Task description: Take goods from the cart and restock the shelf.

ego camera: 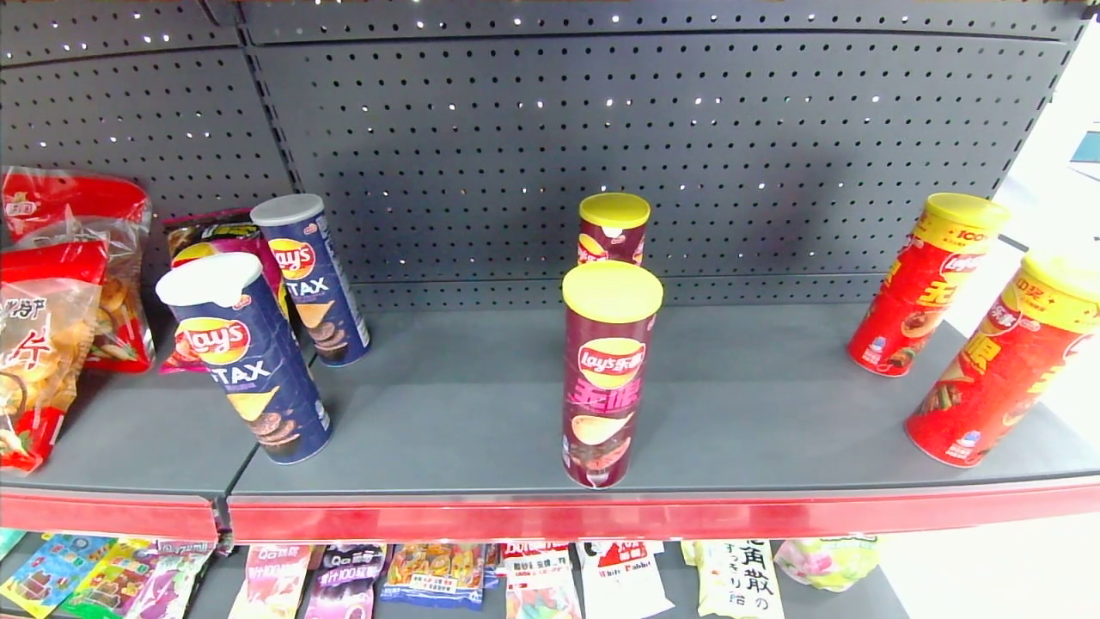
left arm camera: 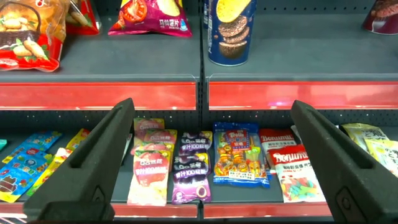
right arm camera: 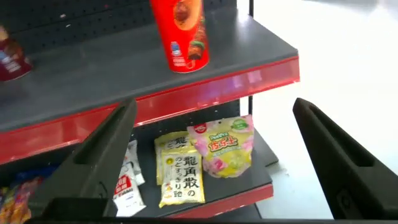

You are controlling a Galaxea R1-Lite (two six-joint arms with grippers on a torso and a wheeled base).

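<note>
Both gaping, empty — left hand (left arm camera: 211, 106), right hand (right arm camera: 212, 103) | rear maroon can (ego camera: 613, 228) half-hidden behind front can (ego camera: 608, 378)

Head view overlooks the shelf (ego camera: 730, 404); wrist views face its front

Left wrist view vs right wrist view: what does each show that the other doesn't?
Left wrist: blue can, snack bags beside it, candy packs below. Right wrist: red can, white floor, yellow pack below. Both: red shelf edge, a maroon can, and an open, empty gripper: left gripper, right gripper.
</note>
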